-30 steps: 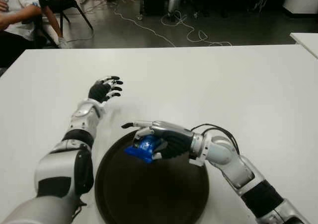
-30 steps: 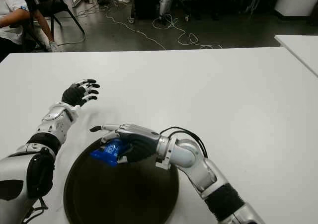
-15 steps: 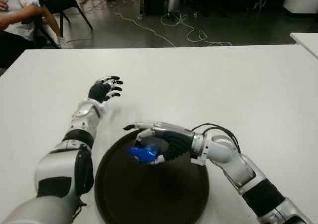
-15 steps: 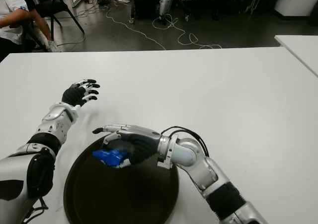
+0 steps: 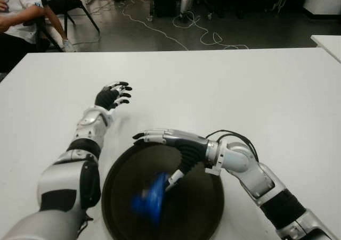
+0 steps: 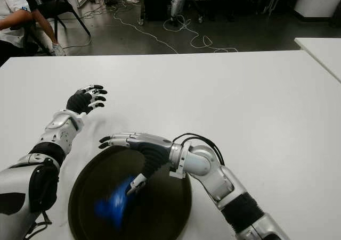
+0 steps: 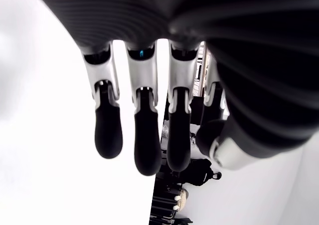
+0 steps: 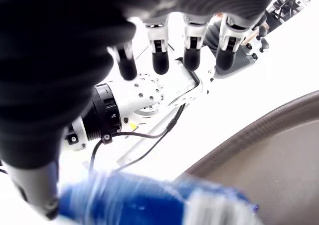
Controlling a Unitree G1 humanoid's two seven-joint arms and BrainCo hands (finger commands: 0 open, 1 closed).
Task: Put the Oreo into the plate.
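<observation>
The blurred blue Oreo pack [image 6: 113, 205] shows over the dark plate [image 6: 165, 210], below the right hand's [image 6: 139, 148] spread fingers [image 6: 112, 140].

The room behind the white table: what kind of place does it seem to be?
Probably a robotics lab or workshop. Loose cables trail across the dark floor, a seated person watches beside the white table, and another white table stands at the right.

The plate [image 5: 210, 197] is showing a dark, smooth face with a faint fine weave near its rim, and the white table [image 5: 266, 91] is looking smooth and matt. The right hand [image 5: 173, 147] and left hand [image 5: 112, 96] are showing silvery glossy shells, ribbed black rubbery palms and matt black fingertips [image 7: 147, 145], while the blue Oreo [image 5: 152, 197] pack is looking like shiny wrapper
</observation>
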